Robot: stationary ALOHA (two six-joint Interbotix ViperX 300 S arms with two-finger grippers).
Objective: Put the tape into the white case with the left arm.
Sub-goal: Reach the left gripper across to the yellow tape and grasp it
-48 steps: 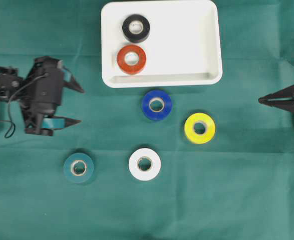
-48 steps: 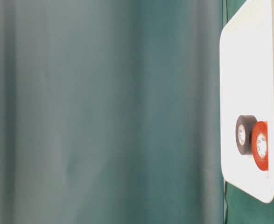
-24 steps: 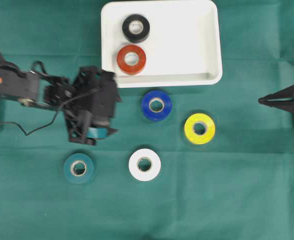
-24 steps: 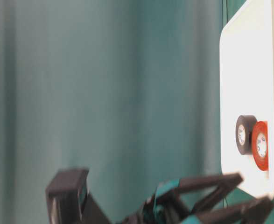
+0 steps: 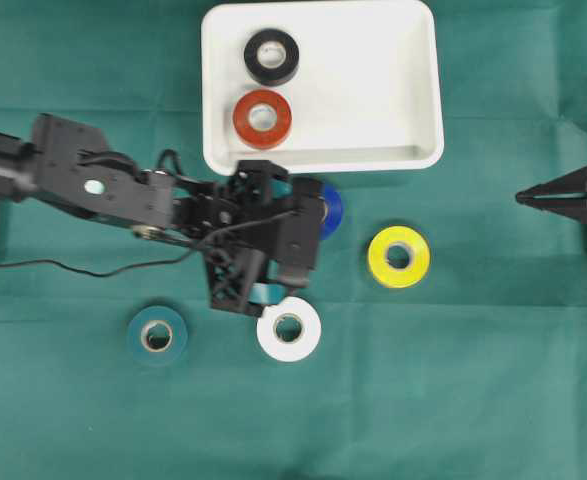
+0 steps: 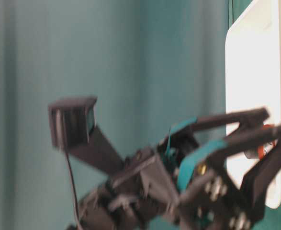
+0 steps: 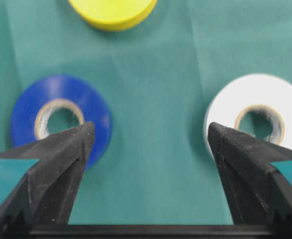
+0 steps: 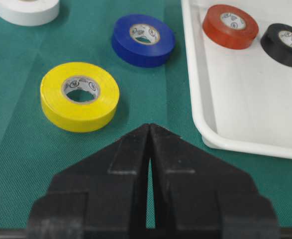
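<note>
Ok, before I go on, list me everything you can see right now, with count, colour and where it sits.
white case: one, white, top middle of the green cloth.
black tape: one, inside the case, upper left part.
red tape: one, inside the case, below the black one.
blue tape: one, on the cloth just below the case, partly under the left gripper.
yellow tape: one, on the cloth right of the blue.
white tape: one, on the cloth, lower middle.
teal tape: one, on the cloth, lower left.
left gripper: open, over the blue and white tapes.
right gripper: shut, right edge.
</note>
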